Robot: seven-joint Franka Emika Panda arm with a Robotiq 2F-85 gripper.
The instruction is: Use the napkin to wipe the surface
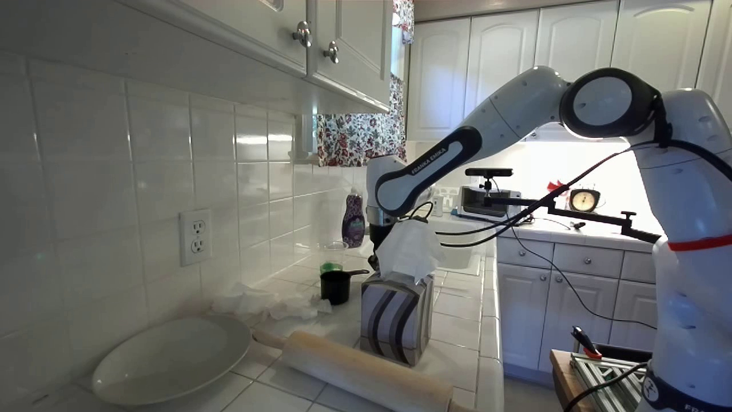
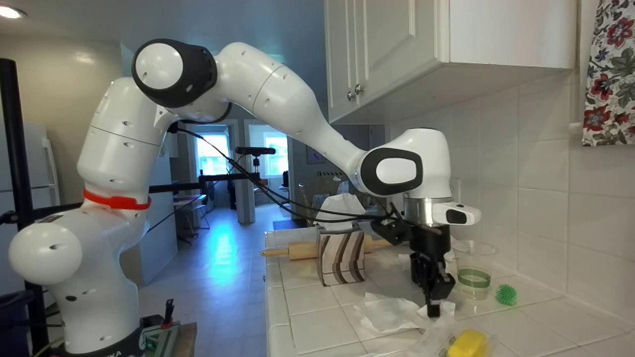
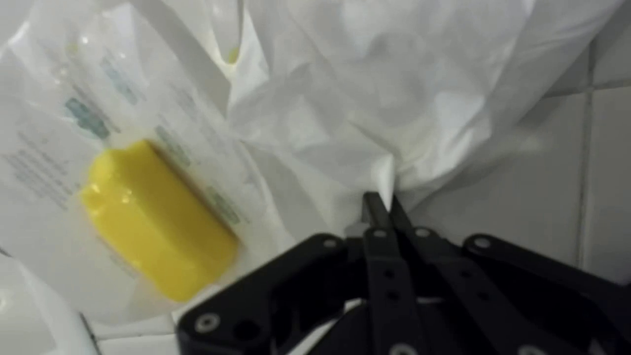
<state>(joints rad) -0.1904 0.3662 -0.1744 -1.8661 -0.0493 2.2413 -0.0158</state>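
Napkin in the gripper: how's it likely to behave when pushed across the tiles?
Probably floppy: the napkin is creased, so it may bunch. The gripper seems to pinch it at just one spot, so the loose rest could trail or swivel. It looks thin, so likely light, perhaps easily torn.

The napkin [image 3: 389, 93] looks papery, the tiled worktop [image 2: 321, 327] glossy.
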